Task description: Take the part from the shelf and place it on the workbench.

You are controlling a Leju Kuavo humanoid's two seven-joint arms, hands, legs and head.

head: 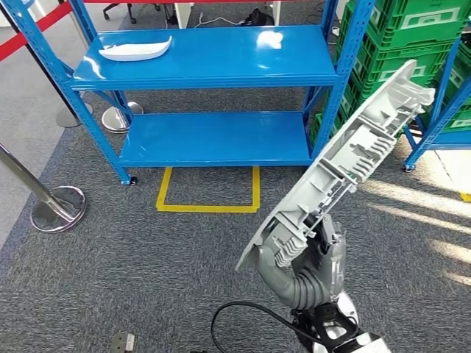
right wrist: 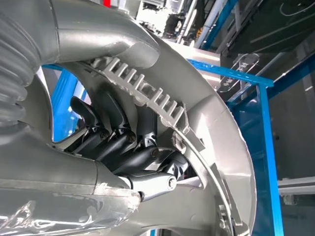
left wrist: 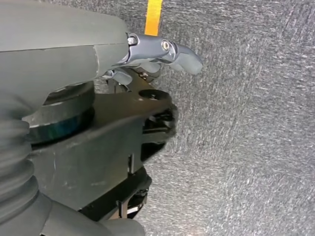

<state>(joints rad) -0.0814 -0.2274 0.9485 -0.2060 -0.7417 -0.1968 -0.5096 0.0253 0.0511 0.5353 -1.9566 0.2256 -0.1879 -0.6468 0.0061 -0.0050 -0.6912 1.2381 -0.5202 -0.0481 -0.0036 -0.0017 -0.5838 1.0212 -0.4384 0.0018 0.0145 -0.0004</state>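
Note:
A long light-grey plastic part [head: 355,147] with ribs on its inner face slants up to the right over the carpet. My right hand [head: 311,257] grips its lower end. In the right wrist view the dark fingers [right wrist: 122,147] curl around the part's [right wrist: 208,123] ribbed edge. A second, white curved part [head: 135,50] lies at the left of the blue shelf's upper board [head: 211,62]. My left hand [left wrist: 148,54] hangs over the grey carpet with nothing in it, its thumb stretched out.
The blue shelf's lower board [head: 216,140] is bare. Green crates [head: 399,37] are stacked at the right behind another blue rack [head: 438,125]. A stanchion base [head: 58,208] stands at the left. A yellow floor outline [head: 208,208] lies before the shelf, and a black cable [head: 244,309] loops near me.

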